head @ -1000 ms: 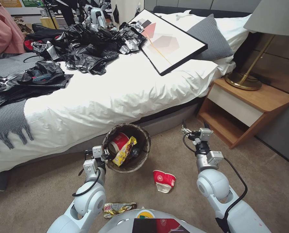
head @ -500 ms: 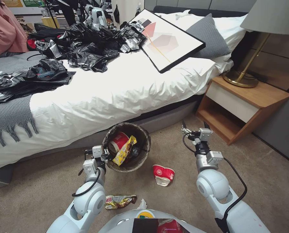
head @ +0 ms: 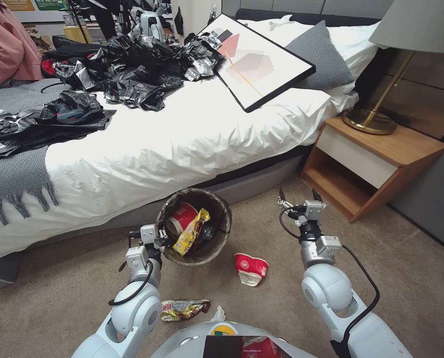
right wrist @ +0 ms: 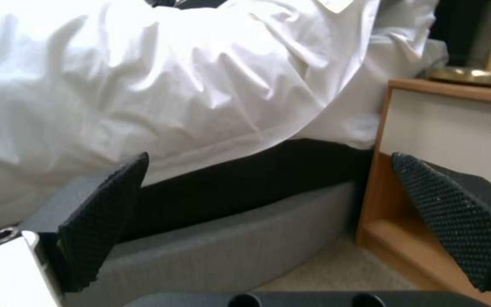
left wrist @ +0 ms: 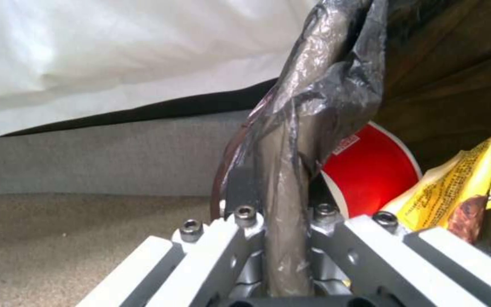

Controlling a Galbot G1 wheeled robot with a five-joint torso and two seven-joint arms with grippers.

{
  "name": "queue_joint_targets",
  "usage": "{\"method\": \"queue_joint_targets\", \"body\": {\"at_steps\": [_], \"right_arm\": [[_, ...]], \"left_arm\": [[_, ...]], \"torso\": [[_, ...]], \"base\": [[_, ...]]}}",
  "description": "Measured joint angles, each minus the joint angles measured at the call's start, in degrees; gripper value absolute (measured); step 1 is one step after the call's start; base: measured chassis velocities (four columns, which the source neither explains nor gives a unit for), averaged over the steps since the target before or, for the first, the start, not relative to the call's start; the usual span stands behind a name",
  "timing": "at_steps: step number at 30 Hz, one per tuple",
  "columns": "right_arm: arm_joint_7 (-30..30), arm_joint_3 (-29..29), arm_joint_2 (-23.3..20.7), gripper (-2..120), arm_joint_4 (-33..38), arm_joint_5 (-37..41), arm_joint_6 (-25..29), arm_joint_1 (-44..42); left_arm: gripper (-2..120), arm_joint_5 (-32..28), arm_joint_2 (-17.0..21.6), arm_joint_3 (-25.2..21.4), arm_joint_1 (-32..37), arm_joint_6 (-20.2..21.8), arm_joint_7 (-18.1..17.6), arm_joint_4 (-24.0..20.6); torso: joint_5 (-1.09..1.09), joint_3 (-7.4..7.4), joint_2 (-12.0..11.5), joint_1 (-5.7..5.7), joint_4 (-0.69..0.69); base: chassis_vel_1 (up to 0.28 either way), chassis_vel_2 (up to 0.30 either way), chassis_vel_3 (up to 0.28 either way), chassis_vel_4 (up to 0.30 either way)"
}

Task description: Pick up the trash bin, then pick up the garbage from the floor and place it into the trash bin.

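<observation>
The trash bin (head: 217,238), lined with a dark bag, hangs beside the bed, and my left gripper (head: 163,242) is shut on its rim (left wrist: 282,179). Inside it lie a red-and-white cup (head: 181,218) and a yellow snack wrapper (head: 192,231); the left wrist view shows the same cup (left wrist: 371,170) and wrapper (left wrist: 456,192). On the carpet lie a crushed red-and-white paper cup (head: 251,269), a gold foil wrapper (head: 183,309) and a bit of white tissue (head: 218,314). My right gripper (head: 295,195) is open and empty, off to the right of the fallen cup, its pads (right wrist: 106,213) facing the bed base.
The bed (head: 182,144) with white sheets fills the space ahead, carrying black-and-silver bags (head: 132,69), a framed picture (head: 254,59) and a grey pillow (head: 321,54). A wooden nightstand (head: 376,159) with a brass lamp (head: 376,119) stands at the right. Carpet lies open around the litter.
The whole head view shifted between the earliest frame and now, bringing the tissue into sight; the camera moved. My right arm has edged slightly back. The bin stays held.
</observation>
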Motion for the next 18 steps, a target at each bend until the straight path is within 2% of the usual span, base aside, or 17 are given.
{"method": "queue_joint_targets", "body": {"at_steps": [1,4,5,8,14,18], "right_arm": [[0.0,0.0,0.0,100,0.0,0.0,0.0,0.0],[-1.0,-1.4,-4.4,100,-3.6,0.4,2.1,1.3],[-1.0,-1.4,-4.4,100,-3.6,0.4,2.1,1.3],[-3.3,-5.3,-9.4,100,-8.1,2.6,3.9,3.2],[-6.6,-10.2,-13.6,100,-12.0,4.1,5.3,5.5],[-7.2,-11.0,-14.2,100,-12.5,4.6,5.5,5.8]], "left_arm": [[0,0.0,0.0,0.0,0.0,0.0,0.0,0.0],[0,0.2,0.1,-0.3,0.3,-0.1,0.0,0.0],[0,0.2,0.1,-0.3,0.3,-0.1,0.0,0.0],[0,0.2,0.2,-0.5,0.4,-0.2,0.1,-0.1],[0,0.2,0.3,-0.8,0.5,-0.2,0.1,-0.1],[0,0.2,0.3,-0.8,0.5,-0.2,0.1,-0.1]], "torso": [[0.00,0.00,0.0,0.00,0.00],[0.01,0.00,0.0,0.00,0.00],[0.01,0.00,0.0,0.00,0.00],[0.02,0.00,0.0,0.00,0.00],[0.02,0.00,0.0,0.00,0.01],[0.02,0.00,0.0,0.00,0.01]], "base": [[0.000,0.000,0.000,0.000],[0.000,0.000,0.000,0.000],[0.000,0.000,0.000,0.000],[0.000,0.000,0.000,0.000],[0.000,0.000,0.000,0.000],[0.000,0.000,0.000,0.000]]}}
